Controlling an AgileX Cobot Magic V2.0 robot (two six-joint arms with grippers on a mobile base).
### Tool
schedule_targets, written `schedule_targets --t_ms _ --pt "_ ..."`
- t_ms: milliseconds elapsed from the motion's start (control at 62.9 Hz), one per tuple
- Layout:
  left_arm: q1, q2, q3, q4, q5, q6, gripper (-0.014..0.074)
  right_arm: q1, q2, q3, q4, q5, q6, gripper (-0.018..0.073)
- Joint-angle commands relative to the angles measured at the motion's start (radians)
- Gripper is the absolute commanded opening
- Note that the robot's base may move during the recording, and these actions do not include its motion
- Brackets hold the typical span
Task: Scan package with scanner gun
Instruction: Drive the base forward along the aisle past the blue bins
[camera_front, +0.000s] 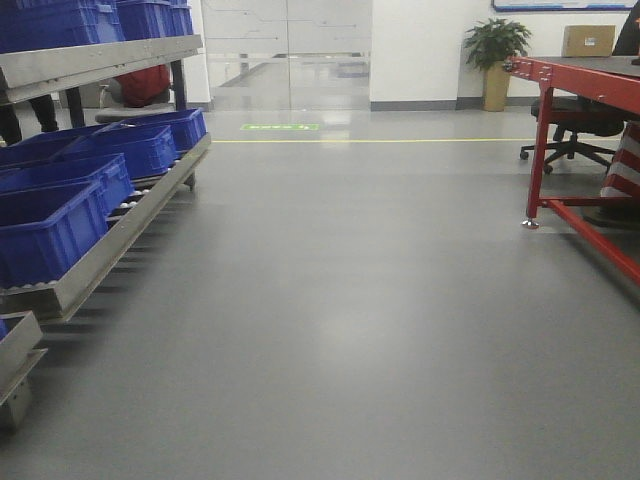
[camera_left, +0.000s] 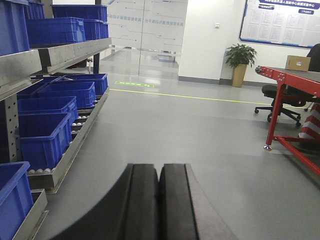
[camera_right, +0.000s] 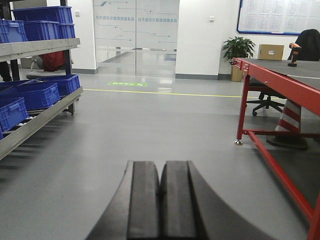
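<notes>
1. Black pads of the left gripper (camera_left: 160, 200) are clenched flat against each other, with nothing between them and only grey floor beyond.
2. Likewise, the right gripper (camera_right: 161, 200) is pressed fully closed, grasping nothing and touching nothing.
3. Blue bins (camera_front: 60, 200) sit in rows on a metal roller rack (camera_front: 110, 245), at about ten o'clock from both grippers. Their contents cannot be told from these angles.
4. At about one o'clock from the right gripper and well apart from it, the package (camera_right: 270, 51) rests on the far end of the red table (camera_right: 270, 80).
5. Near the package, on its three o'clock side, the scanner gun (camera_right: 293, 54) stands on the same tabletop, its orange handle showing.
6. From the left gripper, the package lies between one and two o'clock, also far off.
</notes>
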Motion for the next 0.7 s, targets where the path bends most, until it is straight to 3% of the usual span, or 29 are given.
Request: schedule_targets --t_ms 0,683 --pt "-0.005 -0.003 -0.001 -0.001 -0.013 0.001 -0.0111 -0.005 -0.003 0.0 0.003 -0.024 -0.002 -0.0162" --pt "-0.005 -0.003 -0.001 -0.001 -0.013 0.001 -0.0111 -0.005 -0.003 0.0 0.003 -0.024 -0.002 -0.0162"
